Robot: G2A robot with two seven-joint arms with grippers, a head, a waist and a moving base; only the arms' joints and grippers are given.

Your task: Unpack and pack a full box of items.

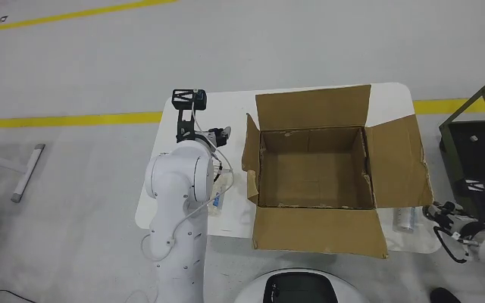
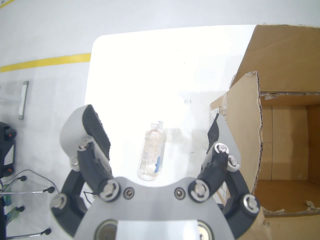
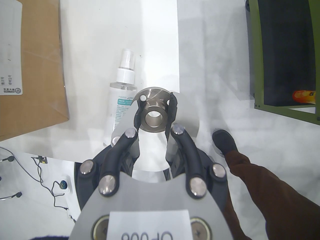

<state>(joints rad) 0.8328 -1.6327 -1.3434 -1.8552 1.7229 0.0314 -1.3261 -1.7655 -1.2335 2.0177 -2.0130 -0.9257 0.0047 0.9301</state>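
Observation:
An open cardboard box (image 1: 318, 229) stands on the white table (image 1: 227, 106) with its flaps spread and nothing visible inside. My left gripper (image 2: 153, 122) hangs open above a clear plastic bottle (image 2: 151, 154) that lies on the table beside the box wall (image 2: 246, 131). From above, that bottle (image 1: 218, 202) peeks out from under the left arm (image 1: 182, 178). My right gripper (image 3: 155, 103) is shut on a flanged metal bushing (image 3: 153, 119), held at the table's right edge. A spray bottle (image 3: 123, 91) lies flat on the table just beside it, close to a box flap (image 3: 37, 51).
A green cart (image 3: 257, 51) stands off the table to the right, also seen from above (image 1: 462, 151). A person's shoe and trouser leg (image 3: 225, 142) are on the floor near the right gripper. The spray bottle (image 1: 404, 218) lies near the table's front right corner.

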